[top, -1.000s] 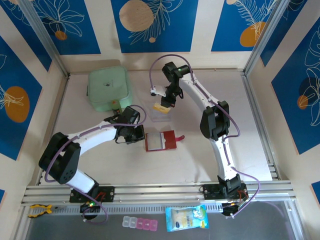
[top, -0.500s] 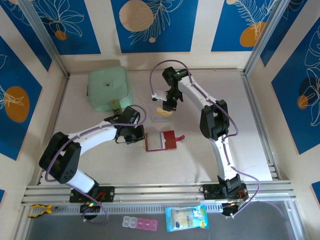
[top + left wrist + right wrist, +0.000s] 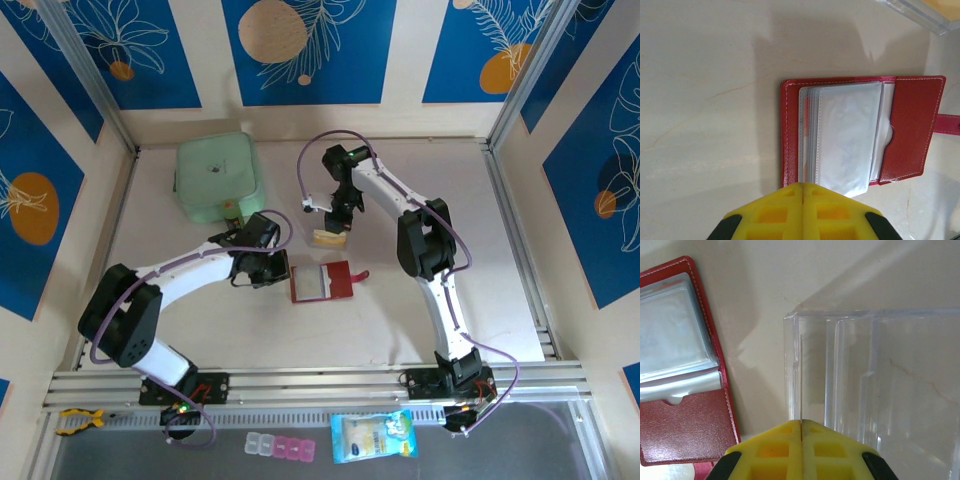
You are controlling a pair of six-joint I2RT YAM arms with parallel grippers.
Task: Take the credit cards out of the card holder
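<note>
Top external view: the red wallet (image 3: pixel 322 283) lies open and flat in the middle of the table (image 3: pixel 350 335). Its small snap tab (image 3: pixel 360 276) sticks out at 3 o'clock. The left gripper (image 3: pixel 278 270) is just beside the wallet at 9 o'clock. The right gripper (image 3: pixel 332 226) is near the wallet at 12 o'clock, and it holds a tan card (image 3: pixel 325 238). A pale green box (image 3: pixel 217 178) sits well apart, at 11 o'clock from the wallet.

Left wrist view: the two yellow fingers of the left gripper (image 3: pixel 802 189) are almost together with a tiny gap. Their tips are at the near edge of the wallet (image 3: pixel 912 130). I cannot tell if they pinch any of it. The grey see-through pockets (image 3: pixel 845 135) lie stacked inside the red border. I cannot tell if cards are in them. A corner of a clear box (image 3: pixel 920 12) shows at 1 o'clock from the wallet.

Right wrist view: the right gripper (image 3: pixel 801 424) is closed tight on the card (image 3: pixel 801 380). The card is seen from its thin edge, like a line. It stands upright at the left wall of the clear box (image 3: pixel 880 390). The wallet (image 3: pixel 687 425) lies at 9 o'clock from the box, near it but not touching.
</note>
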